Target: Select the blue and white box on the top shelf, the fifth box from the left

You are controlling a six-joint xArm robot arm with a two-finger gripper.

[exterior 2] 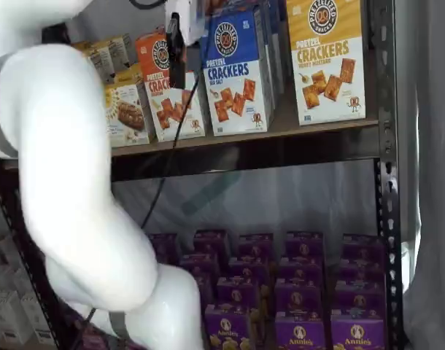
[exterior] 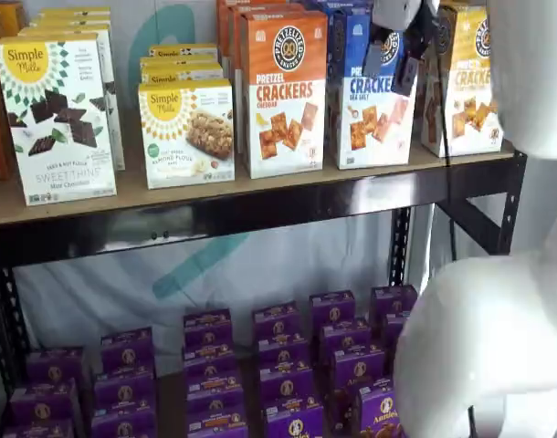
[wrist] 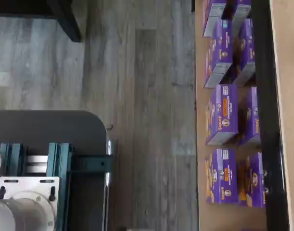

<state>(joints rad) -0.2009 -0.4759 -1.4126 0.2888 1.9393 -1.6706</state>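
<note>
The blue and white box (exterior: 370, 114) stands on the top shelf (exterior: 260, 208) between an orange-topped box (exterior: 280, 96) and a yellow-topped box (exterior: 468, 87). It also shows in a shelf view (exterior 2: 237, 76), reading "CRACKERS SEA SALT". My gripper (exterior: 391, 62) hangs from the view's top edge just in front of the box's blue upper half, and a gap shows between its two black fingers, with nothing in them. In a shelf view the gripper (exterior 2: 176, 55) shows side-on, left of the box. The wrist view shows neither the box nor the fingers.
Simple Mills boxes (exterior: 59, 114) fill the shelf's left part. Several purple boxes (exterior: 283, 365) stand on the lower shelf and show in the wrist view (wrist: 223, 113). My white arm (exterior 2: 69, 182) covers much of both shelf views. A black upright (exterior 2: 387, 175) stands at the right.
</note>
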